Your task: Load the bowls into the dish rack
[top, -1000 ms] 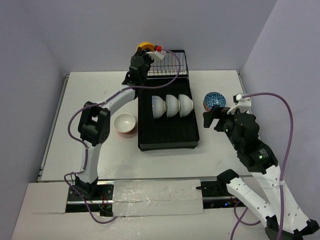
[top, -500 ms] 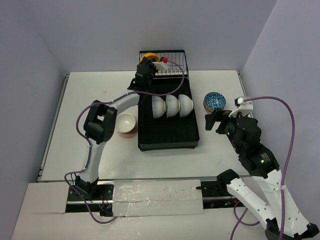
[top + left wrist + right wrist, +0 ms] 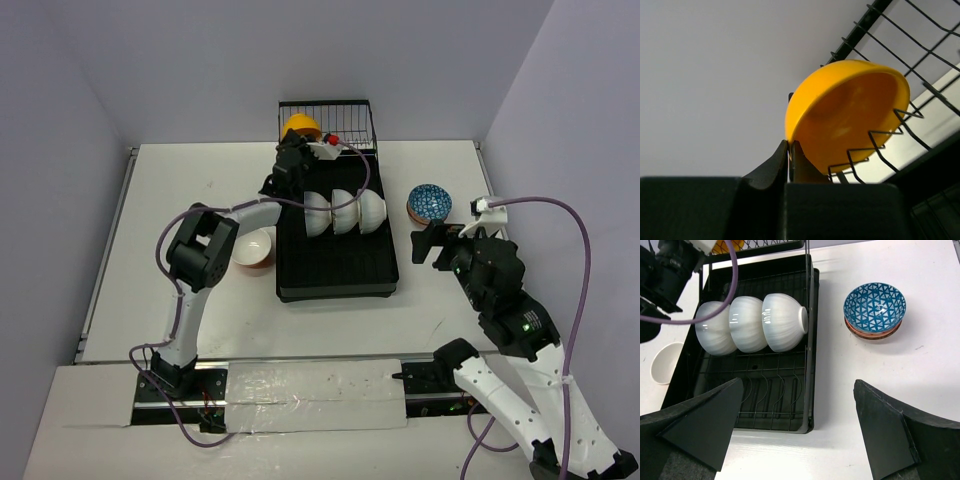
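Swinging in from beyond the rack's far-left corner over the last second, the left claw brought the yellow bowl down among the wires of the wire basket, while the right arm barely shifted. The left claw's fingers were clamped together on the bowl's rim, the bowl tilted on edge at their tips with basket wires crossing in front of it. Whether the bowl already rested on the wires could not be told.

Three white bowls stood on edge in a touching row in the dish rack, just on the near side of the left claw. A white bowl sat upright on the worktop, beside the rack, to that claw's left and nearer the arm bases.

The right claw hung with its fingers spread wide and nothing between them, a stack of blue-patterned bowls on the worktop just beyond it.

By that showing, three bowls were loaded and a fourth nearly so; the white bowl on the worktop and the patterned stack remained.
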